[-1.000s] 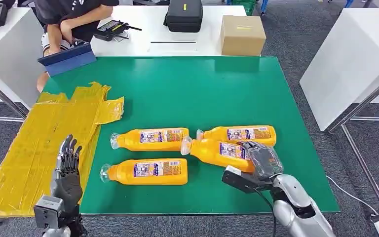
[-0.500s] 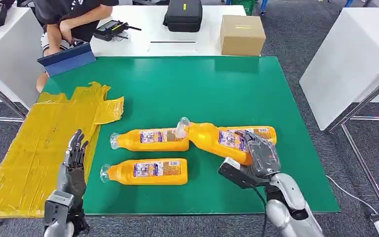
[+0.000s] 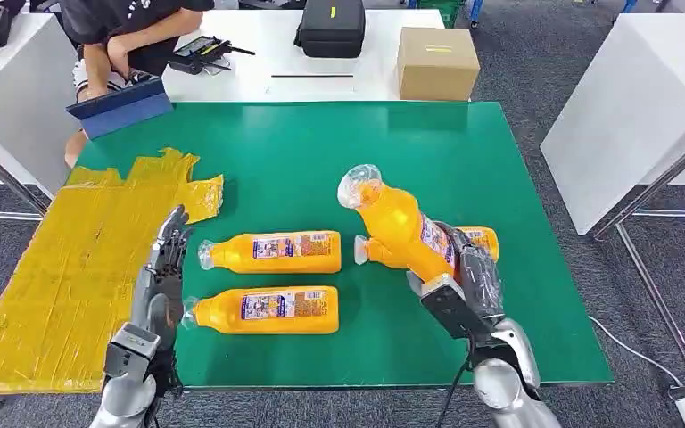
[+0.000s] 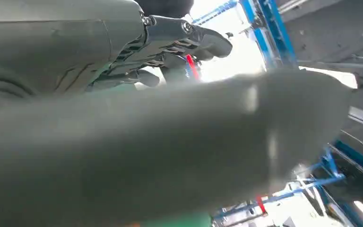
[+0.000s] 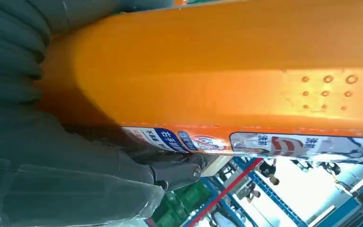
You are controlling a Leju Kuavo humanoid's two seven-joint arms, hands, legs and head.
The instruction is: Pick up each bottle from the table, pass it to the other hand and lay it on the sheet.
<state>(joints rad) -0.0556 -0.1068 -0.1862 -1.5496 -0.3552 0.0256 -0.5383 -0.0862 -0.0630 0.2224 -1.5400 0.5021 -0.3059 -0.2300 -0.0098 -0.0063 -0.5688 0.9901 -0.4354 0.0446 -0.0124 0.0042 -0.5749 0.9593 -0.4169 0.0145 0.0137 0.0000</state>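
My right hand (image 3: pixel 474 278) grips an orange bottle (image 3: pixel 395 220) by its lower body and holds it tilted above the green table (image 3: pixel 366 152), clear cap up and to the left. Its orange wall and label (image 5: pixel 246 85) show close in the right wrist view. Three more orange bottles lie on the table: one at centre (image 3: pixel 272 252), one nearer me (image 3: pixel 263 309), and one (image 3: pixel 477 239) partly hidden behind the held bottle. My left hand (image 3: pixel 162 276) is raised at the table's near left, fingers straight and apart, holding nothing. The yellow sheet (image 3: pixel 71 267) lies at the left.
A person sits at the far left behind a blue tablet (image 3: pixel 120 105). On the white table beyond stand a cardboard box (image 3: pixel 437 62), a black case (image 3: pixel 332 27) and a controller (image 3: pixel 201 52). A white table (image 3: pixel 642 98) stands to the right.
My right hand has lifted its bottle off the table and tipped it up, cap rising. My left hand has risen and moved forward and right, towards the bottles.
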